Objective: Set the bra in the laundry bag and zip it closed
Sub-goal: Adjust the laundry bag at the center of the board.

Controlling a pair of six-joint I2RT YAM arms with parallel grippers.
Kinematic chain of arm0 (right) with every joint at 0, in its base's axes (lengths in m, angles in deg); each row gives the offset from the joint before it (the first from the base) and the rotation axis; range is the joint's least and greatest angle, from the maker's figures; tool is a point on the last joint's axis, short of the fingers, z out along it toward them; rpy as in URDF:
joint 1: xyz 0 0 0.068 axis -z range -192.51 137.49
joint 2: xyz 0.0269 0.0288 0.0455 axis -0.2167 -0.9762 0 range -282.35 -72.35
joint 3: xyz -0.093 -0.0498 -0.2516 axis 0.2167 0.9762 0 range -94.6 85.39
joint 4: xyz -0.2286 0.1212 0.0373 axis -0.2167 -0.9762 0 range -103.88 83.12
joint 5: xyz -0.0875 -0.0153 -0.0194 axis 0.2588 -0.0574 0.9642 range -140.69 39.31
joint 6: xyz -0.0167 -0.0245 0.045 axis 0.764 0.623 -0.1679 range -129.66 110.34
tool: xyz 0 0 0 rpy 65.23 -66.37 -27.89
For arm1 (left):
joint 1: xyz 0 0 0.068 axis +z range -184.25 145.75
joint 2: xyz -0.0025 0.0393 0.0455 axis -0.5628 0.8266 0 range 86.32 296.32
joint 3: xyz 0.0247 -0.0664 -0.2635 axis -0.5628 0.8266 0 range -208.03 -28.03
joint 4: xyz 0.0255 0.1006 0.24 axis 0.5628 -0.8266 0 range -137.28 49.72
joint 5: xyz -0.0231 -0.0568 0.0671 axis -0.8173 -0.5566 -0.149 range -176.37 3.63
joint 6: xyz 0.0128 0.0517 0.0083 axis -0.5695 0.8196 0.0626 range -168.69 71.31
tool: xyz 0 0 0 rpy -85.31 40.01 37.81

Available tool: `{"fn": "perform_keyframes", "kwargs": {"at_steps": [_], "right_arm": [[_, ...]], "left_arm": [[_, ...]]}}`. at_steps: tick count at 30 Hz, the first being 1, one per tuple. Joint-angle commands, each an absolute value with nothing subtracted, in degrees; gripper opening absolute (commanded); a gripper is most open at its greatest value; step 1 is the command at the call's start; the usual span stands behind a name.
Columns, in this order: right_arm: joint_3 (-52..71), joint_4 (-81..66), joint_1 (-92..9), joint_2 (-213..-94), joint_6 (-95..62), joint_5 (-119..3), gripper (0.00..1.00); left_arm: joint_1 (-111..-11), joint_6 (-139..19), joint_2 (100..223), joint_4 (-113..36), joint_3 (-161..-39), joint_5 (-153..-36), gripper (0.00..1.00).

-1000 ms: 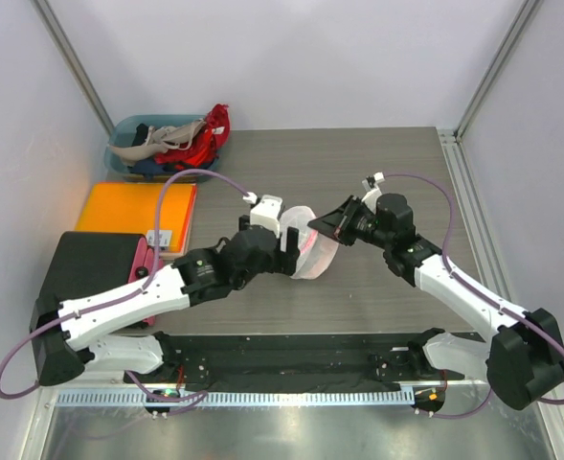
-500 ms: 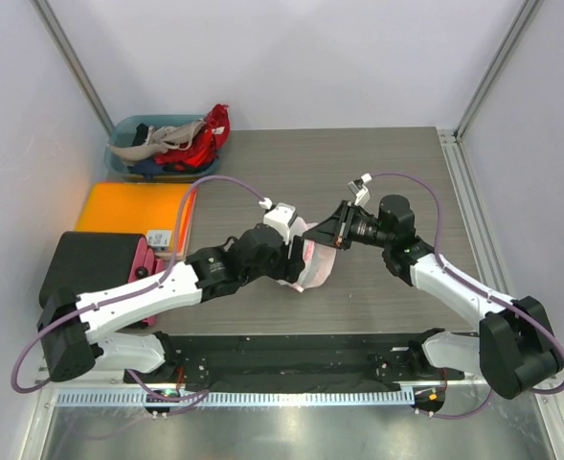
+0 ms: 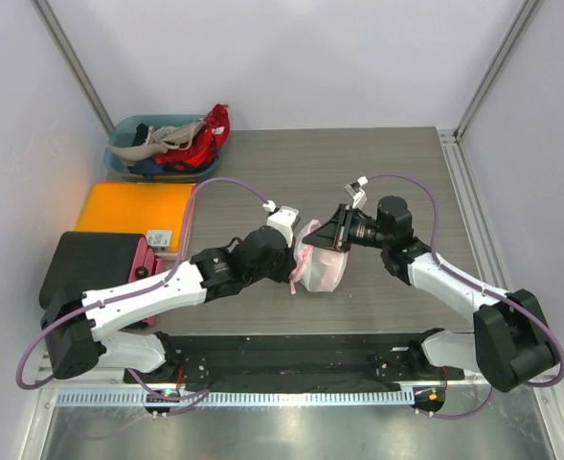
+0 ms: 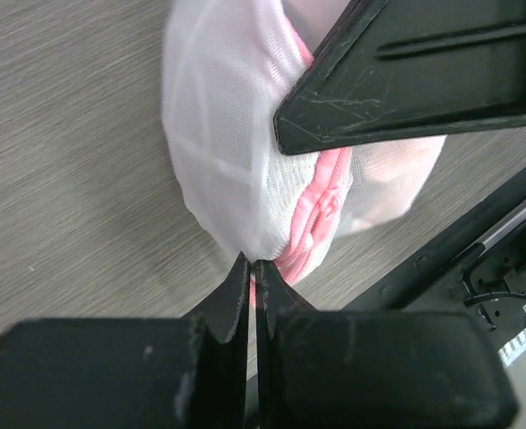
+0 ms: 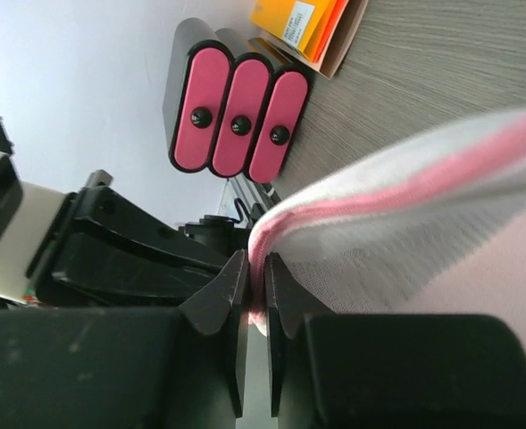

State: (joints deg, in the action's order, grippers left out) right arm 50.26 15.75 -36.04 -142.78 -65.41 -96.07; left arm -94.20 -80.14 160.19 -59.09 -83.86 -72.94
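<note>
Clothes (image 3: pixel 181 139) fill the teal bin (image 3: pixel 121 127) at the far left corner, with an orange folder (image 3: pixel 133 209) and a black case (image 3: pixel 90 264) nearer to us. From its near-left base the left arm (image 3: pixel 157 292) stretches low and diagonally toward the middle of the table (image 3: pixel 377 163). There the left gripper (image 4: pixel 252 268) is pinched together on the pink-trimmed tip of the laundry bag (image 3: pixel 325 270). We see the bag at mid-table, between both wrists. The right arm (image 3: pixel 454 283) reaches in from the near right, wrist turned leftward. The right gripper (image 5: pixel 255 277) is clamped on the bag's pink-edged rim.
</note>
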Motion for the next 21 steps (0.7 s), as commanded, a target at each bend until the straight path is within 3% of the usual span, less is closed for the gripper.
{"fn": "perform_keyframes", "kwargs": {"at_steps": [1,2,3,7,13,16,21], "right_arm": [[48.74,17.02,-36.16,-143.63,-61.78,-100.96,0.17],[48.66,16.76,-36.16,-143.54,-61.61,-100.96,0.20],[48.57,16.06,-36.24,-143.37,-60.47,-100.79,0.29],[46.99,5.97,-36.24,-141.88,-54.15,-99.03,0.43],[46.81,0.33,-36.24,-138.89,-54.22,-95.70,0.82],[45.67,-4.76,-36.24,-136.25,-55.01,-90.60,0.89],[41.38,-15.22,-36.24,-136.07,-57.38,-83.48,0.90]], "left_arm": [[-93.84,-80.42,155.41,-56.01,-82.79,-70.82,0.00],[-93.84,-80.34,155.14,-56.01,-82.61,-70.55,0.00],[-93.84,-80.16,154.79,-56.10,-82.44,-70.46,0.00],[-93.84,-78.06,153.12,-57.15,-82.70,-72.73,0.00],[-93.84,-73.40,153.29,-60.58,-84.72,-75.65,0.00],[-93.93,-71.20,152.86,-60.58,-84.72,-76.00,0.00],[-93.93,-67.94,152.77,-60.23,-84.98,-78.02,0.00]]}}
